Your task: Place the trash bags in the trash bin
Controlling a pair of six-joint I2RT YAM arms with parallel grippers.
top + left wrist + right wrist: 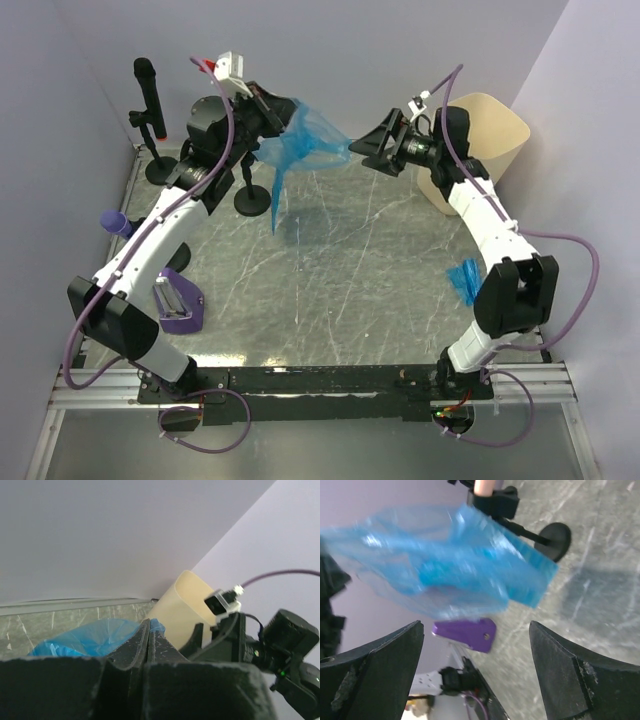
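While the left gripper (265,108) pinches the blue trash bag (300,140) aloft over the far edge of the tabletop (340,290), the right gripper (362,150) gapes beside it, likely for a handover toward the trash bin (497,125) at the far right corner.

You'll see a black microphone on its stand (146,90) far left, a round black stand base (251,203) nearby, and a purple plastic holder (180,308) on the grey marbled tabletop (350,290).
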